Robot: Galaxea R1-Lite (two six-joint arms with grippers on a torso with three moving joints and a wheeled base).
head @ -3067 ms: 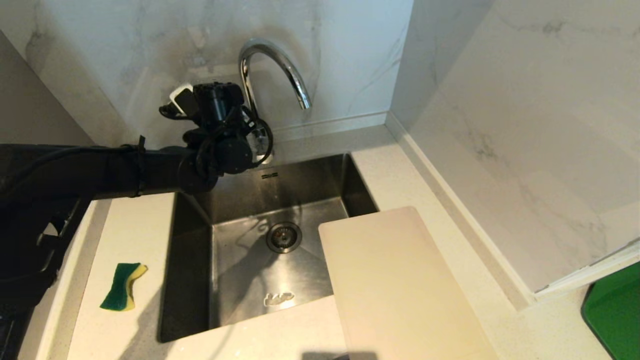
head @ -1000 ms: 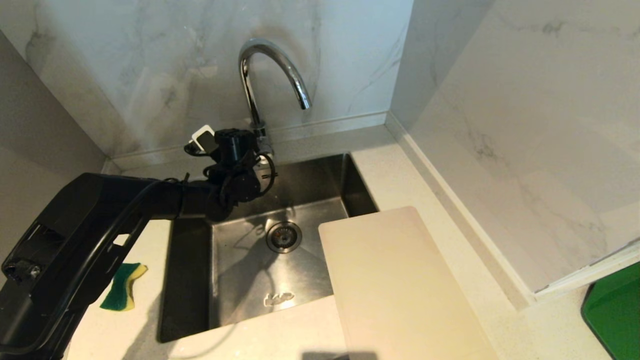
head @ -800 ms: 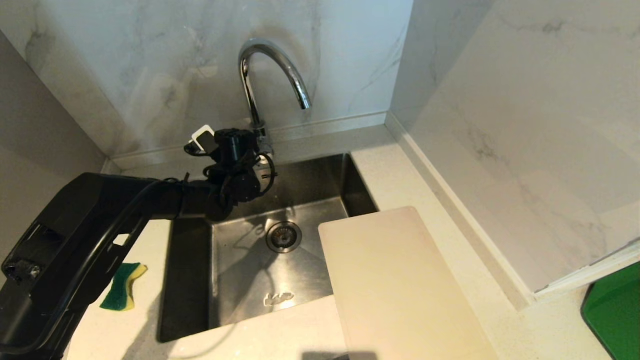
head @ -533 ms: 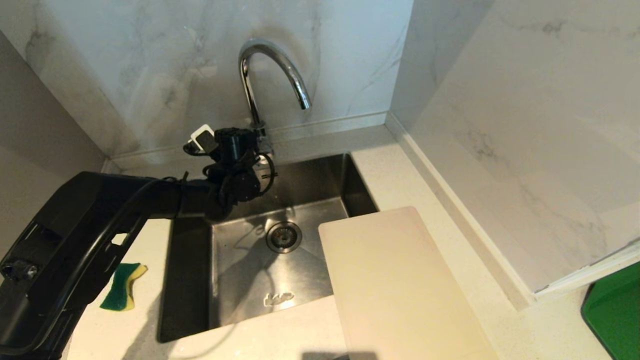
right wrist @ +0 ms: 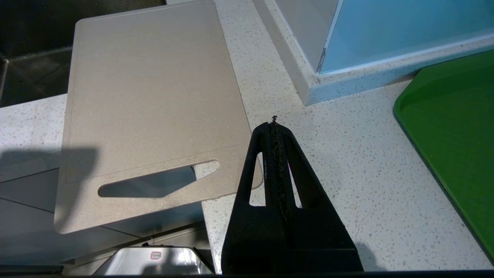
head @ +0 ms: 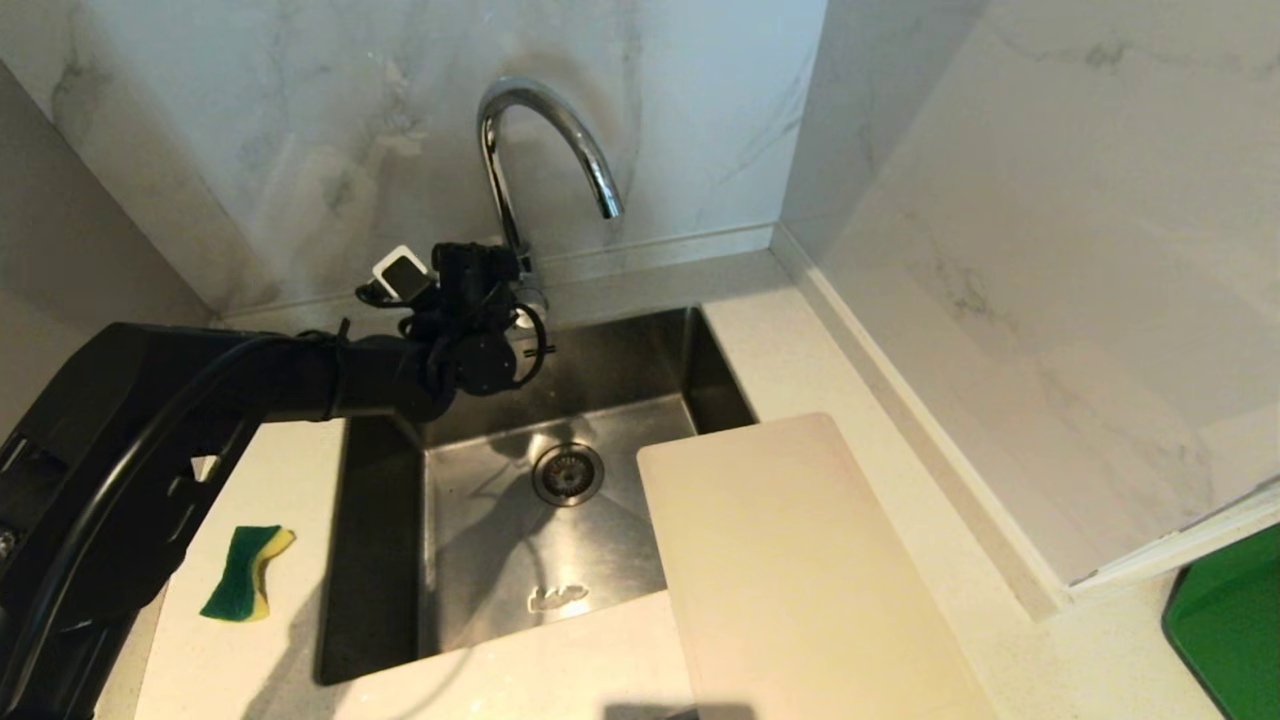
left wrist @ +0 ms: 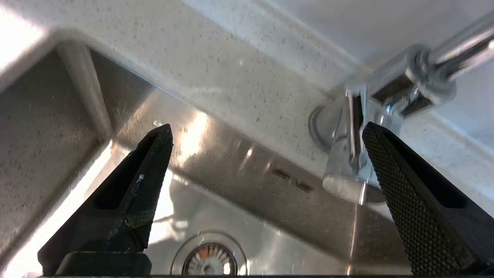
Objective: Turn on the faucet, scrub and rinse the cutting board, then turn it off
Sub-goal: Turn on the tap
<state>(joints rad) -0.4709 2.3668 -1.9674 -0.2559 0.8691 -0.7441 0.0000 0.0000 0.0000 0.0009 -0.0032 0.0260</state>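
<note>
The chrome faucet (head: pixel 545 112) arches over the back of the sink, with no water showing at its spout. My left gripper (head: pixel 505 300) hangs open over the sink's back edge, right beside the faucet's base (left wrist: pixel 345 162). One textured finger (left wrist: pixel 401 193) sits close against that base and its thin lever (left wrist: pixel 352 123); the other finger (left wrist: pixel 135 185) is far off over the basin. The pale cutting board (head: pixel 790 560) lies on the counter right of the sink, one corner over the basin. My right gripper (right wrist: pixel 274 120) is shut and empty, next to the cutting board's (right wrist: pixel 154 88) slotted end.
The steel sink (head: pixel 610 350) has a round drain (head: pixel 567 473) in its floor. A green-and-yellow sponge (head: pixel 245 572) lies on the counter left of the sink. A bright green tray (head: pixel 1225 620) sits at the far right. Marble walls close in behind and on the right.
My left gripper came down from beside the faucet's neck to its base. Over the last second it edged slightly up and towards the wall with the wrist rolling. Its jaws stayed open.
</note>
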